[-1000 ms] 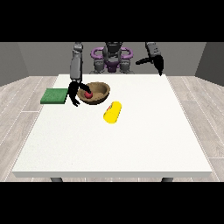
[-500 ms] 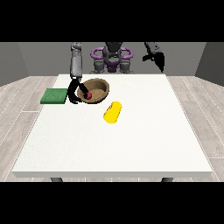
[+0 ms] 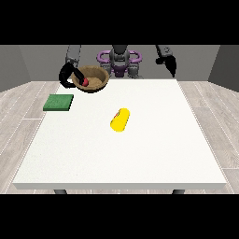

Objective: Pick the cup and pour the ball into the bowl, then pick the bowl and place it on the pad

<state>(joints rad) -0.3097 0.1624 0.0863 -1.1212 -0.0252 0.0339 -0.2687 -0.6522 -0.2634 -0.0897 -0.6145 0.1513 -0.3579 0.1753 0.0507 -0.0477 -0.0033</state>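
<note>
The brown bowl [image 3: 94, 78] hangs tilted above the table's far left part, with a red ball [image 3: 86, 81] inside it. The hand at the view's left [image 3: 68, 77] has its fingers curled round the bowl's left rim. A yellow cup [image 3: 120, 119] lies on its side near the table's middle. The green pad [image 3: 59, 102] lies flat at the table's left edge, in front of and below the bowl. The hand at the view's right [image 3: 169, 63] is raised above the table's far right corner, holding nothing.
The white table [image 3: 154, 149] spreads wide towards the camera. The robot's torso [image 3: 120, 61] stands behind the far edge.
The bowl with the ball has been lifted off the table, up and away from the camera. The hand at the view's right has risen slightly.
</note>
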